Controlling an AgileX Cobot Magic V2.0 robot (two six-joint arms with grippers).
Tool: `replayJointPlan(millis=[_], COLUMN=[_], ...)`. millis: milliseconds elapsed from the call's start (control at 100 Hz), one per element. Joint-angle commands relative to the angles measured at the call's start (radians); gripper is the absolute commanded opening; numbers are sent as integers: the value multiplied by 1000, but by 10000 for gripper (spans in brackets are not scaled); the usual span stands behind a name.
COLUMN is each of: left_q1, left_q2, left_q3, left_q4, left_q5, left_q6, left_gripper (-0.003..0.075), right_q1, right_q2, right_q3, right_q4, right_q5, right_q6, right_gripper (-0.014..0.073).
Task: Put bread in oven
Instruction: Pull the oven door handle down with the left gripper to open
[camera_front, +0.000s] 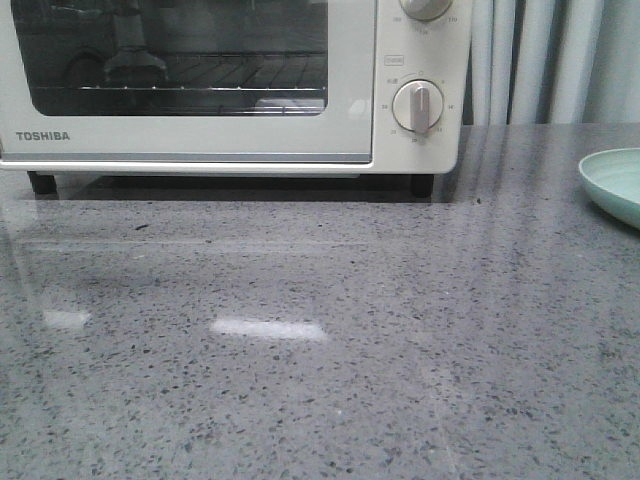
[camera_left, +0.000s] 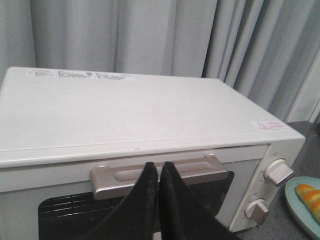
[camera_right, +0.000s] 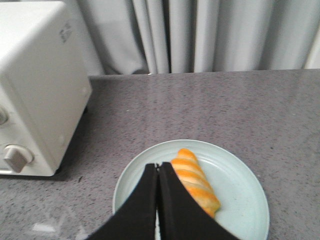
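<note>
Nothing done yet: oven (camera_front: 200, 90) door shut at the worktop's (camera_front: 320, 350) back edge, bread (camera_right: 195, 181) on its plate (camera_right: 240, 200) near the right edge, both grippers' fingers (camera_left: 165, 200) closed, empty.

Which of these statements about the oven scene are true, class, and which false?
1. The bread lies on a plate. True.
2. The oven door is open. False: it is closed.
3. The left gripper is shut in front of the door handle. True.
4. The right gripper holds the bread. False: it is shut and empty, above the plate.
5. The plate is inside the oven. False: it sits on the counter.
</note>
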Motion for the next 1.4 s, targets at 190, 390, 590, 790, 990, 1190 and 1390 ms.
replayJointPlan(millis=[190, 390, 590, 790, 990, 1190, 1390], left_q1=[-9, -9, -9, -9, -9, -27, -57], left_q2=[232, 324, 348, 348, 320, 169, -48], left_q3=[-247, -329, -337, -306, -223, -59, 33], left_q4=[2, 2, 0, 5, -5, -41, -129], left_q5=[95, 155, 210, 242, 271, 244, 337], left_q6=[-3, -1, 1, 1, 1, 1, 1], left_gripper=[-21, -21, -21, -21, -21, -21, -21], right_q1=[91, 119, 119, 119, 119, 119, 119], right_q2=[74, 93, 93, 93, 93, 93, 97], right_q3=[-105, -105, -105, -105, -105, -105, -105], right_q4=[-8, -8, -8, -8, -8, -8, -9], right_q5=[-49, -50, -54, -54, -54, -25, 77], right_q6=[-22, -22, -22, -24, -24, -24, -24], right_gripper=[-70, -70, -70, -70, -70, -70, -69])
